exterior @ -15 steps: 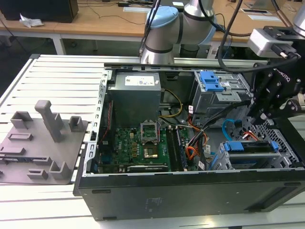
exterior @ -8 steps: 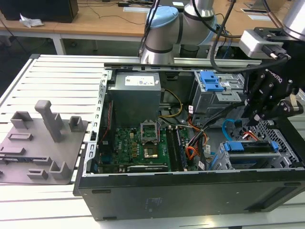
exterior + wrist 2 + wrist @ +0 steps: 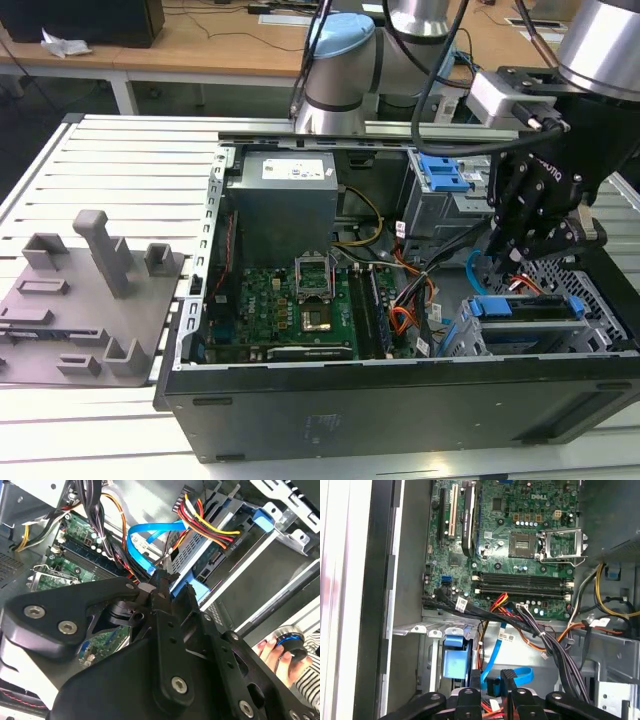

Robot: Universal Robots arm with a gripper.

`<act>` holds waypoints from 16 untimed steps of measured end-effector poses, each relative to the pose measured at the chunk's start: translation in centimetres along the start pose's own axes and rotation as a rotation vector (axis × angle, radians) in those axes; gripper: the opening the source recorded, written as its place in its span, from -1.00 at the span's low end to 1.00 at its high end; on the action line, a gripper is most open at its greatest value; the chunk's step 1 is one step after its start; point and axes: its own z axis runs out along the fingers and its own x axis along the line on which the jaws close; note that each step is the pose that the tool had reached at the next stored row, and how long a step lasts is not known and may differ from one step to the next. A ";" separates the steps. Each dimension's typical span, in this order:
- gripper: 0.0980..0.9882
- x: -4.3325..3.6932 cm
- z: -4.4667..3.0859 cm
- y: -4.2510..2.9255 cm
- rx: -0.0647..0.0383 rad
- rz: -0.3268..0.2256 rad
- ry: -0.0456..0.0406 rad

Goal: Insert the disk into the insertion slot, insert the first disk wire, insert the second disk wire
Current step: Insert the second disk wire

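The exterior view looks down from above the open computer case (image 3: 400, 390); both wrist views sit close inside it, sharing the motherboard (image 3: 520, 545) and blue cable (image 3: 145, 535).

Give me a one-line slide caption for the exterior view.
Black gripper reaching into the open black computer case, above the blue-framed silver disk seated in the grey perforated drive cage.
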 end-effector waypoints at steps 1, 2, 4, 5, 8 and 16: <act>-0.54 -0.01 0.07 0.05 0.000 -0.001 0.0019; -0.54 -0.01 0.13 0.09 0.000 -0.002 0.0038; -0.54 -0.01 0.14 0.11 0.000 -0.002 0.0042; -0.54 -0.01 0.14 0.11 0.000 -0.002 0.0043; -0.58 -0.02 0.16 0.15 0.000 -0.002 0.0042; -0.85 -0.02 0.18 0.21 0.000 -0.002 0.0042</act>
